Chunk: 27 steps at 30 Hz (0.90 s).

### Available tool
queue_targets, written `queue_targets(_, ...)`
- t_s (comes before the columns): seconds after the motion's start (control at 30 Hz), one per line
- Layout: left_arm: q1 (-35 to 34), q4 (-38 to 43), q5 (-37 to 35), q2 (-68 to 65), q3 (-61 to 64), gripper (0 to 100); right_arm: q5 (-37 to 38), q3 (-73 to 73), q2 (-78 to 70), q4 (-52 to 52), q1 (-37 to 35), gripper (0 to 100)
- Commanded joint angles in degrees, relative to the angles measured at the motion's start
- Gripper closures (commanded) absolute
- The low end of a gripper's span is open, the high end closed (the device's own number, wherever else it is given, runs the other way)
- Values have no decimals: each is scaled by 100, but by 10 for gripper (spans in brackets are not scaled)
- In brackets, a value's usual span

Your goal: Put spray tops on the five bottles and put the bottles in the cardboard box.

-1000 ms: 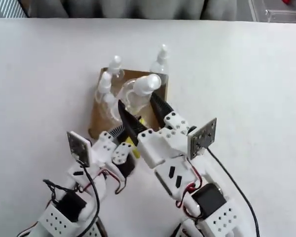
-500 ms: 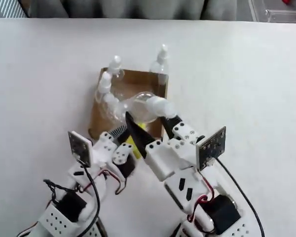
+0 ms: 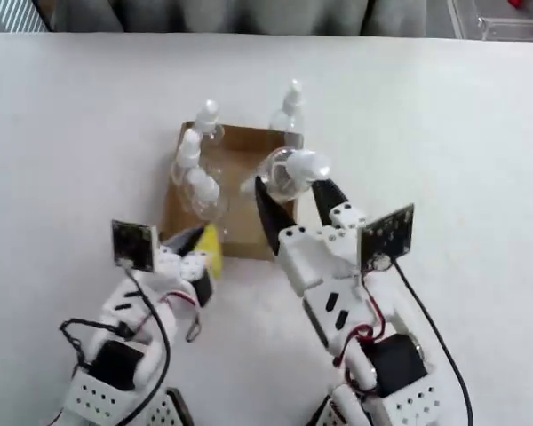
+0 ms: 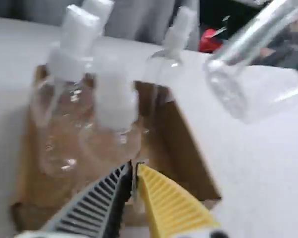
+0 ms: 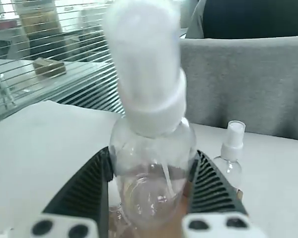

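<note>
Right end effector [image 3: 291, 188] grips a white-topped clear plastic bottle [image 3: 282, 167] above the brown cardboard box [image 3: 247, 146]. Left end effector [image 3: 205, 236] is closed, empty. Other bottles [image 3: 195, 182] look boxed.

Left end effector [image 4: 133, 172] closed; right end effector [image 5: 151, 154] grips a bottle [image 5: 150, 130].

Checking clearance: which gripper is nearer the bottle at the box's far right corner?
Right. The right gripper, shut on another bottle, is just short of the corner bottle; the left gripper sits across the cardboard box at its near edge.
</note>
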<state>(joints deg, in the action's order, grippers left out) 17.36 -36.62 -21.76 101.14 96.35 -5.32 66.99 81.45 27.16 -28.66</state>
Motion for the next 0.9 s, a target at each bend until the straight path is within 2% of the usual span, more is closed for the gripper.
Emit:
queue_targets(0.0, -1604, -905, 826, 75, -607, 979, 79, -132, -673, -523, 312, 985)
queue_targets(0.1, -2527, -1099, 1538, 75, -563, 979, 70, -114, -1358, -1033, 426, 985)
queue_targets(0.2, -3046, -1029, 1776, 75, -167, 980, 53, -114, -2053, -1464, 453, 985)
queue_targets(0.57, -3125, -1169, 1793, 57, 79, 980, 70, -114, -4242, -2941, 462, 985)
queue_targets(0.73, -3125, -1240, 2435, 48, 79, 980, 79, -114, -5191, -3723, 462, 985)
queue_targets(0.87, -3064, -1292, 2532, 48, 79, 980, 123, -132, -5886, -4251, 462, 985)
